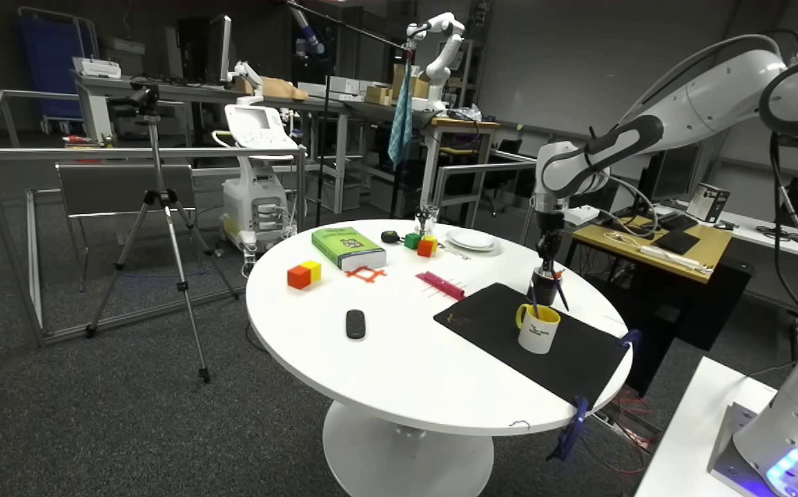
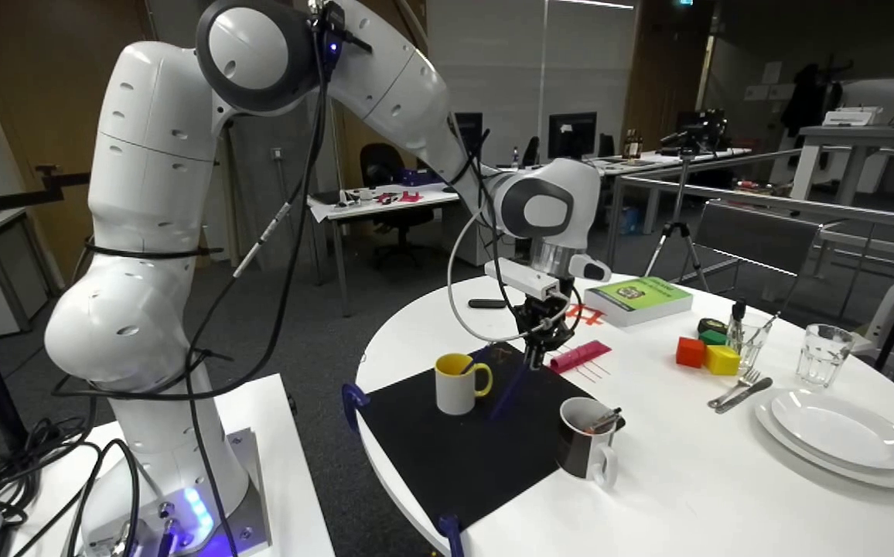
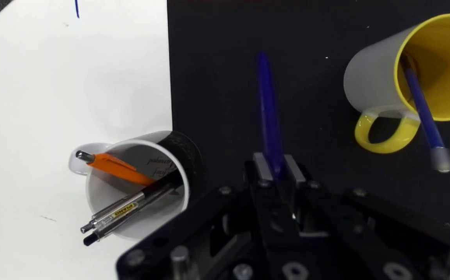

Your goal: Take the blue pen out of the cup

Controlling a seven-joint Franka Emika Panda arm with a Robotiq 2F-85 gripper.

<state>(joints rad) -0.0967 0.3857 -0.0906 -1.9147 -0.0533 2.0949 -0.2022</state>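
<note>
My gripper [image 3: 279, 167] is shut on a blue pen [image 3: 268, 105], which points down and away from the fingertips. The held pen [image 2: 509, 393] also shows in an exterior view, hanging slanted above the black mat, outside both cups. The cup [image 2: 453, 393] is white outside and yellow inside, standing upright beside my gripper; it also shows in the wrist view [image 3: 378, 70]. Another blue pen [image 3: 424, 105] with a whitish end leans inside that cup. In an exterior view my gripper [image 1: 547, 257] overlaps a dark mug [image 1: 542, 291] behind the cup.
A black-and-white mug [image 2: 577, 445] holds an orange pen [image 3: 118, 169] and other pens. Both cups are by the black mat [image 2: 470, 456] on the round white table [image 1: 385, 366]. Plates [image 2: 841, 429], cutlery, glasses, colored blocks [image 2: 690, 352] and a green book [image 2: 636, 298] are farther off.
</note>
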